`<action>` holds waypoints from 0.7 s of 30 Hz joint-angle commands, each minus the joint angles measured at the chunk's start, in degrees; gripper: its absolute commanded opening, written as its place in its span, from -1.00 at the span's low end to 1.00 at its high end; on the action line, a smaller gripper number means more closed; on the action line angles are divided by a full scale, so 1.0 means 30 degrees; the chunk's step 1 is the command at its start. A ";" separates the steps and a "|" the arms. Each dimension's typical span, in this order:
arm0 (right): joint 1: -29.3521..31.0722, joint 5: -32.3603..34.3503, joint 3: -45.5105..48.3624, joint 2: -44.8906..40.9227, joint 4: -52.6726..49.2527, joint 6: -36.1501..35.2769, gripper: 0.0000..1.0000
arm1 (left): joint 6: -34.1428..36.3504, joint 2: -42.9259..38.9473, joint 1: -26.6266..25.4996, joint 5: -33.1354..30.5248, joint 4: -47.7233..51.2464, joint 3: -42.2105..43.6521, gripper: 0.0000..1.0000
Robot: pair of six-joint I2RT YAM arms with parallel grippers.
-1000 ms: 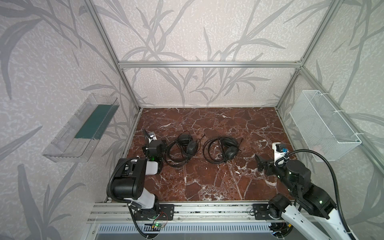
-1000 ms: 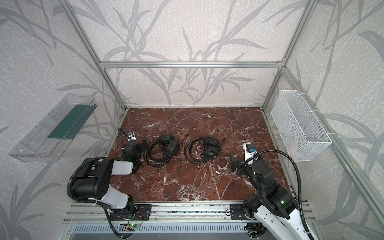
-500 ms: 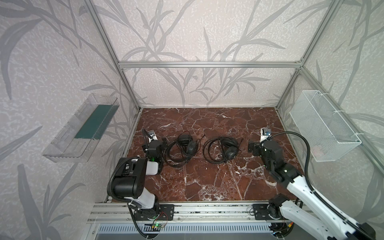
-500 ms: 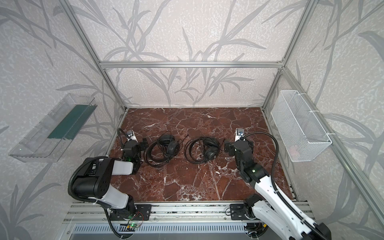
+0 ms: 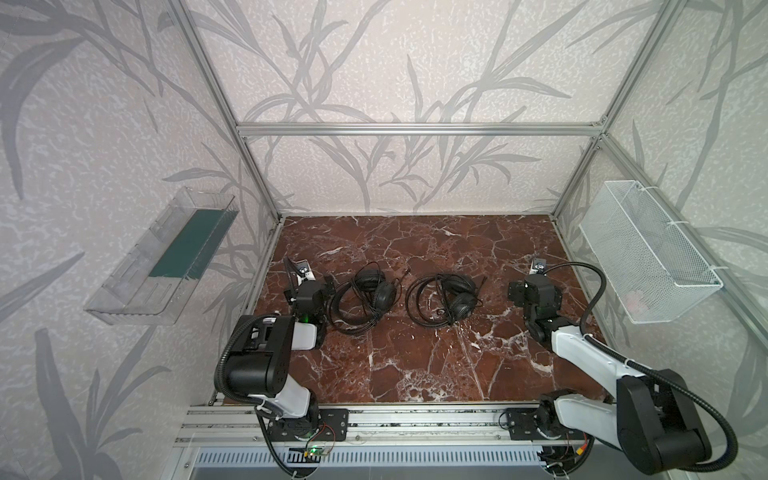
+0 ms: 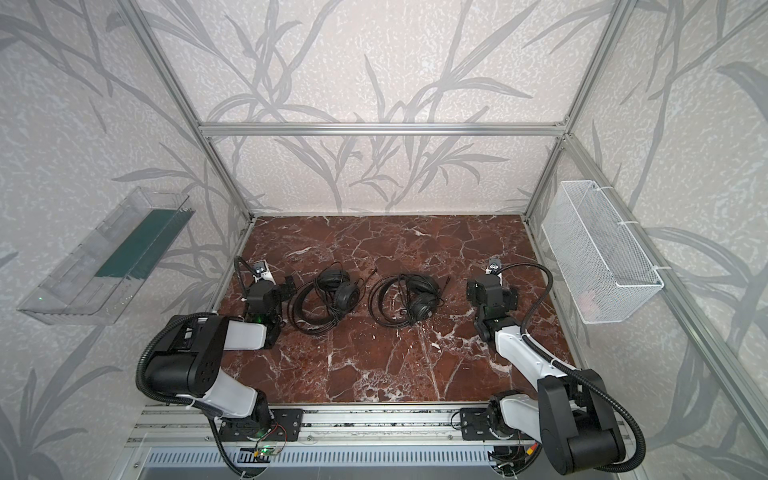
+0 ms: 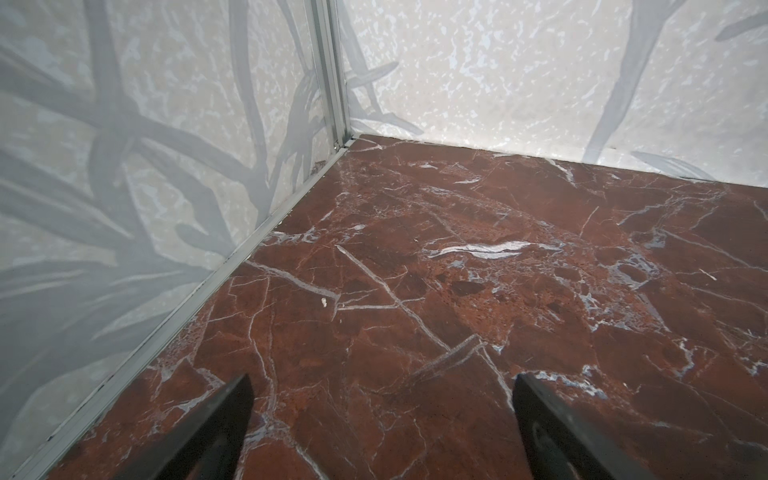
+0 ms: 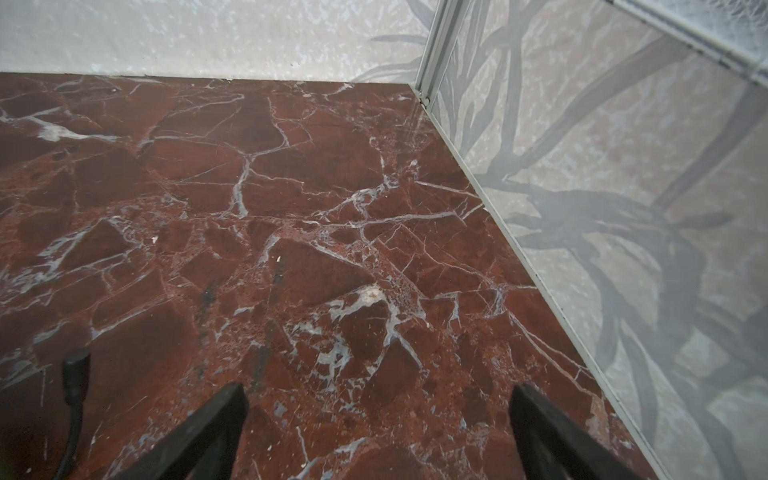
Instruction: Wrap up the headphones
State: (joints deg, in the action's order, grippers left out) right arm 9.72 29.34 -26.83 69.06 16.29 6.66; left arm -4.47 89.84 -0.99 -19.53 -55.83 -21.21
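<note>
Two black headphones lie side by side on the red marble floor, each with its thin cable looped round it: the left headphones (image 5: pixel 371 296) (image 6: pixel 330 297) and the right headphones (image 5: pixel 451 299) (image 6: pixel 411 301). My left gripper (image 7: pixel 382 382) sits low just left of the left set (image 5: pixel 311 291), open, with only bare floor between its fingers. My right gripper (image 8: pixel 378 392) stands right of the right set (image 5: pixel 534 291), also open and empty. A black cable end (image 8: pixel 75 374) lies beside its left finger. Both grippers face the back wall.
A clear plastic tray (image 5: pixel 162 257) with a green liner hangs on the left wall. A white wire basket (image 5: pixel 648 257) hangs on the right wall. Aluminium frame posts stand at the back corners, and the arms' rail (image 5: pixel 374 419) runs along the front.
My right arm has swung from the front right out toward the back and stretched out beside the right headphones. The left arm has barely moved. Both grippers stay open.
</note>
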 commanded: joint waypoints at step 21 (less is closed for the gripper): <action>-0.0849 -0.3280 0.2342 0.3451 0.9540 -0.0974 0.98 | 0.0347 0.0172 -0.0055 -0.0098 -0.0490 0.0166 0.99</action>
State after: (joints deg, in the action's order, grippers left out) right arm 7.51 20.21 -21.19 78.24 37.54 4.45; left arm -4.47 89.84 -1.02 -19.53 -55.88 -21.21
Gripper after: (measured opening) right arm 0.988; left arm 0.992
